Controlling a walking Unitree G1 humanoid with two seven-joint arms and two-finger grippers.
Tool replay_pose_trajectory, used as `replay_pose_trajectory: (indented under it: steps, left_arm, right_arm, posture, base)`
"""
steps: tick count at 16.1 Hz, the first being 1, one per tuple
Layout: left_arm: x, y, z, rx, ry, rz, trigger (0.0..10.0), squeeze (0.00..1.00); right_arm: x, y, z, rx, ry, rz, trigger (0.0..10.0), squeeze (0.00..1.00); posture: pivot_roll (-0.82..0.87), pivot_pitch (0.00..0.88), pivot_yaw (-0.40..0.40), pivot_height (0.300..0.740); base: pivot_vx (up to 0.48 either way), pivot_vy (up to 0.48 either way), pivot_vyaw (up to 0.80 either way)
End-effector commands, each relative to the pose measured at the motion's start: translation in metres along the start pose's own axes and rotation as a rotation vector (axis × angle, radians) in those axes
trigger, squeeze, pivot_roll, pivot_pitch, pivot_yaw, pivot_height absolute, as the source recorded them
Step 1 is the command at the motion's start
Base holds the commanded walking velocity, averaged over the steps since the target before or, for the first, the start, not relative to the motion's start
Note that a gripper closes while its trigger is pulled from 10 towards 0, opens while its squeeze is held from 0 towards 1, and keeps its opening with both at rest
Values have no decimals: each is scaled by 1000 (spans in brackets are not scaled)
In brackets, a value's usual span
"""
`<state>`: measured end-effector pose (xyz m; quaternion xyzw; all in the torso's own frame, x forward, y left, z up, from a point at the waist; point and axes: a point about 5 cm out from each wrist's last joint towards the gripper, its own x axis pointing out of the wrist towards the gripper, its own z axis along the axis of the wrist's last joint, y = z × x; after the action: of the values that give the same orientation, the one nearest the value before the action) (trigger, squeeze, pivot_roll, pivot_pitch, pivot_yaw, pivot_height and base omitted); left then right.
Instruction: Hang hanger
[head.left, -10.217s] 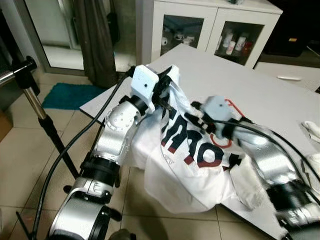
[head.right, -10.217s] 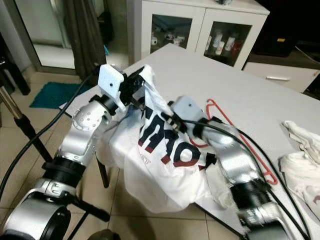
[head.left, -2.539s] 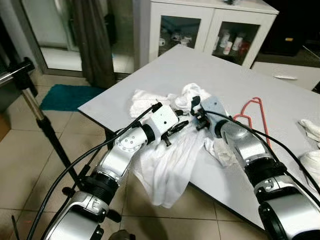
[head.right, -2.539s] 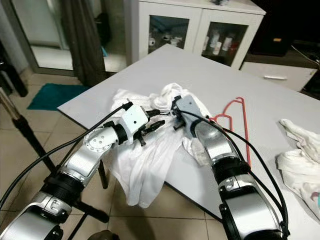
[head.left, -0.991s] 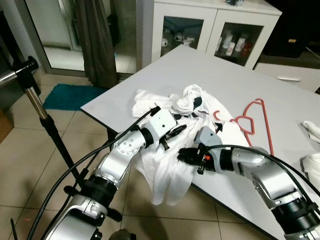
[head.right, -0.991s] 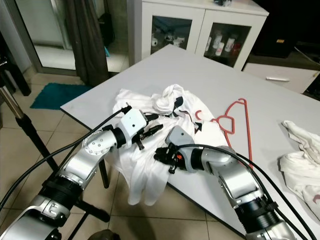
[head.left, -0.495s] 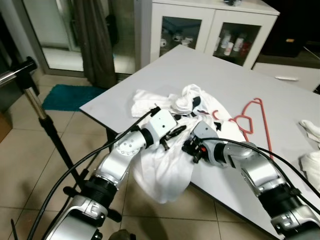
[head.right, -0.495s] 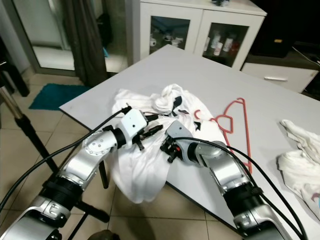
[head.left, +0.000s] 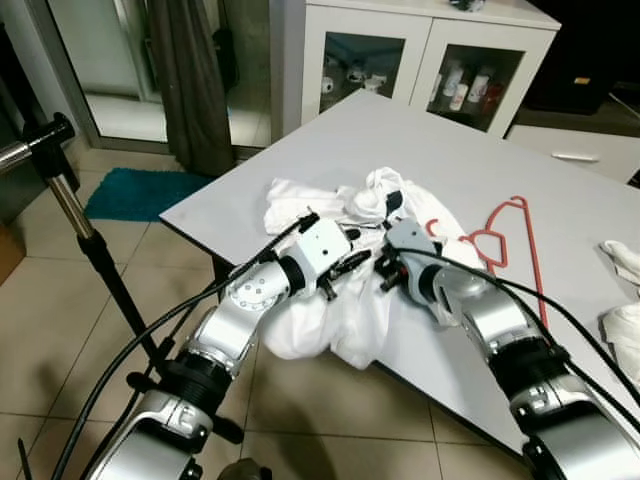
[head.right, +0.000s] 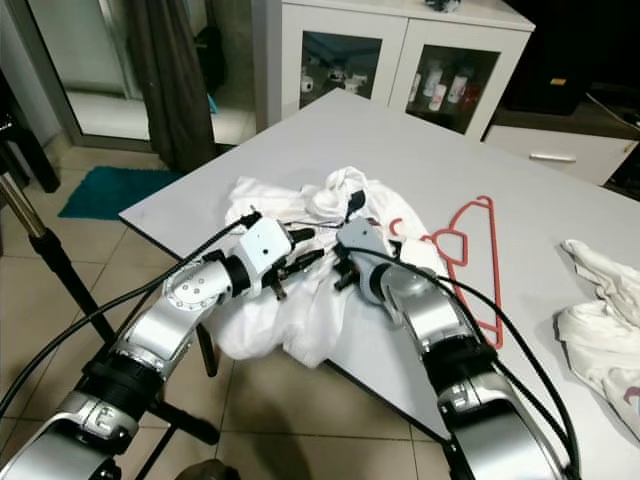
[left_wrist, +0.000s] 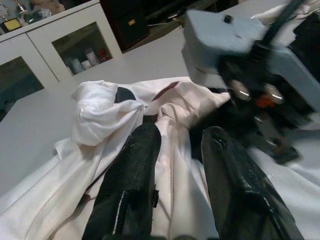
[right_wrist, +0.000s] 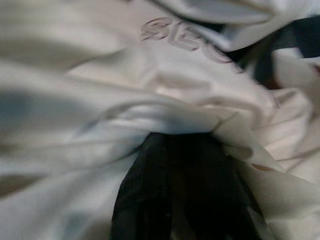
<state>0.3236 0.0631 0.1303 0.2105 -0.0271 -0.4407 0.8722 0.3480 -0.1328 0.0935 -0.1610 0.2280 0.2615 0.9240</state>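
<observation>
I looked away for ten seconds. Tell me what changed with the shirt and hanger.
The white shirt, earlier held up spread between both arms, now lies bunched on the table edge. The left tool and right tool meet over it. The red hanger stayed on the table.

A grey table bears a crumpled white T-shirt at its near corner, a white glass-door cabinet holding bottles stands beyond it, a teal mat lies on the tiled floor beside a dark curtain, and white cloths lie well apart.
</observation>
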Motion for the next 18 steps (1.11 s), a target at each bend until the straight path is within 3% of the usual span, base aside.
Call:
replay_pose_trajectory:
  steps: [1, 7, 11, 12, 18]
  left_arm:
    - [1, 1, 6, 13, -14, -4, 10000, 0]
    - [3, -2, 7, 14, -19, -13, 10000, 0]
    - [2, -3, 6, 9, -18, -9, 10000, 0]
    - [2, -3, 5, 7, -17, -9, 10000, 0]
    - [4, -5, 6, 0, -24, -7, 10000, 0]
  right_arm:
    - [0, -10, 7, 19, -33, -61, 10000, 0]
    - [1, -23, 41, 84, -208, -195, 10000, 0]
    - [-18, -19, 83, 103, -391, -72, 10000, 0]
    - [-23, -19, 86, 63, -396, -68, 10000, 0]
    - [-37, -13, 67, 54, -360, -7, 10000, 0]
  posture:
    - [79, 0, -54, 723]
    - [74, 0, -52, 723]
    - [71, 0, -55, 723]
    - [68, 0, -55, 723]
    - [58, 0, -60, 723]
  base:
    - [0, 0, 0]
    - [0, 0, 0]
    - [0, 0, 0]
    - [0, 0, 0]
    - [0, 0, 0]
